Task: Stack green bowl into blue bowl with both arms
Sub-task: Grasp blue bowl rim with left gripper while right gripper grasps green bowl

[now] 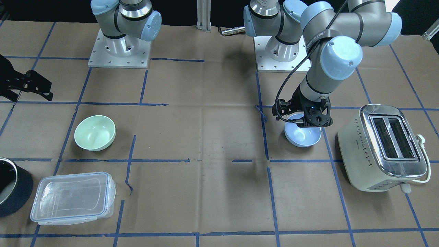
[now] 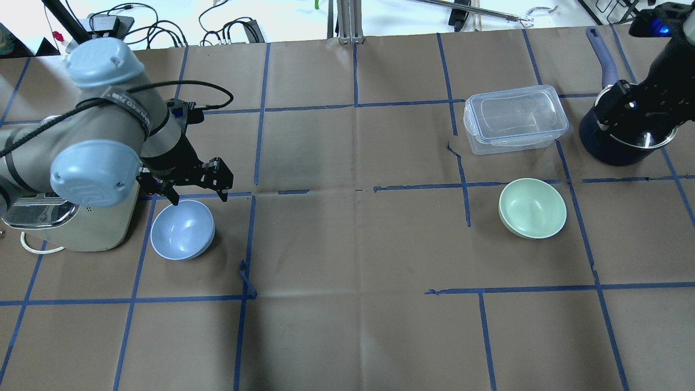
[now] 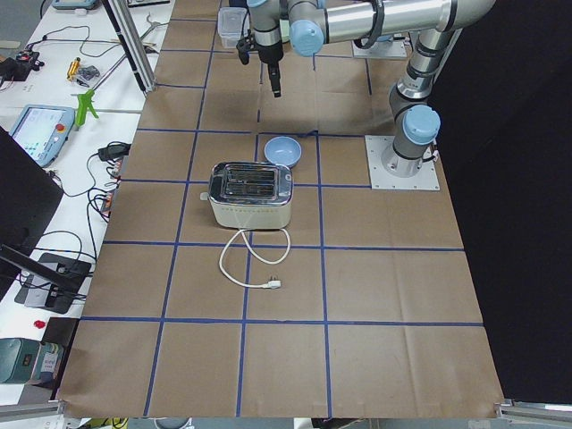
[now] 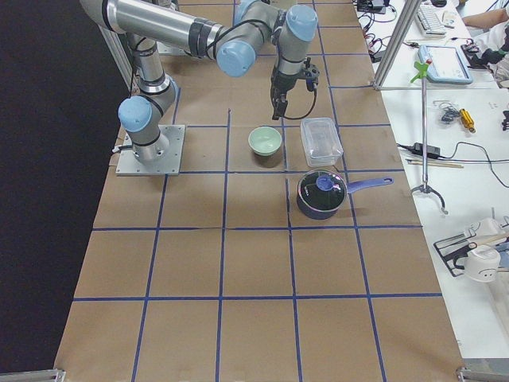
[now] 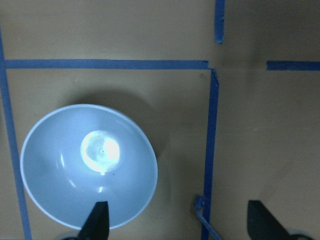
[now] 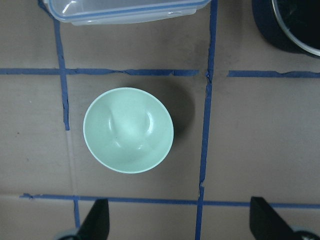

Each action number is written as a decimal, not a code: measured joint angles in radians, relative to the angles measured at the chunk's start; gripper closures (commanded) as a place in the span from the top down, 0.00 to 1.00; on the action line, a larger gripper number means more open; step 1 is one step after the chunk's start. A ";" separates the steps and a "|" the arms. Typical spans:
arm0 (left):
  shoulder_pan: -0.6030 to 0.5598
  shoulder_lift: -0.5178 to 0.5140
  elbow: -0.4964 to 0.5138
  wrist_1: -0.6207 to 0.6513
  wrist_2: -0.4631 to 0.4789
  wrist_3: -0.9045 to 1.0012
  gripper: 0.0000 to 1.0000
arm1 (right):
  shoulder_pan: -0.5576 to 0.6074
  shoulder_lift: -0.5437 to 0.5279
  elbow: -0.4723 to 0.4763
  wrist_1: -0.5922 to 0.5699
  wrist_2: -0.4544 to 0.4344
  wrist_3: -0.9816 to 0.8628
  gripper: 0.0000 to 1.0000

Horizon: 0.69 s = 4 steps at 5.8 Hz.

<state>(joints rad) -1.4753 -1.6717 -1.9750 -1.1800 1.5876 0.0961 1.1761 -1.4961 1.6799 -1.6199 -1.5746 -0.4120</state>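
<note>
The blue bowl (image 2: pixel 182 231) stands upright on the table's left part, next to the toaster. My left gripper (image 2: pixel 195 187) hangs open just above its far rim, empty. In the left wrist view the bowl (image 5: pixel 75 170) lies below left of the open gripper (image 5: pixel 180 222), with one fingertip (image 5: pixel 97 220) over its rim. The green bowl (image 2: pixel 532 208) stands upright on the right part, on the left in the front view (image 1: pixel 95 132). My right gripper (image 2: pixel 643 117) is high up, open and empty. The right wrist view shows the green bowl (image 6: pixel 128 130) well below the gripper (image 6: pixel 181 222).
A cream toaster (image 1: pixel 384 147) with a loose cord stands right beside the blue bowl (image 1: pixel 303 135). A clear lidded plastic container (image 2: pixel 515 119) and a dark pot (image 2: pixel 624 144) with a handle sit beyond the green bowl. Blue tape lines grid the brown table.
</note>
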 measured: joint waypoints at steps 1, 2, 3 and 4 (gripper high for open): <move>0.005 -0.036 -0.059 0.096 0.003 0.051 0.91 | -0.004 0.004 0.118 -0.156 -0.001 -0.009 1.00; 0.008 -0.070 -0.094 0.153 0.021 0.076 0.79 | -0.006 0.013 0.235 -0.317 -0.004 -0.027 1.00; 0.010 -0.100 -0.107 0.177 0.043 0.082 0.21 | -0.007 0.027 0.326 -0.423 -0.007 -0.045 1.00; 0.010 -0.119 -0.107 0.186 0.052 0.080 0.07 | -0.007 0.042 0.382 -0.480 -0.006 -0.051 1.00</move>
<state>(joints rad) -1.4653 -1.7903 -2.0818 -0.9939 1.6394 0.1761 1.1690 -1.4541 2.0622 -2.1003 -1.5808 -0.4627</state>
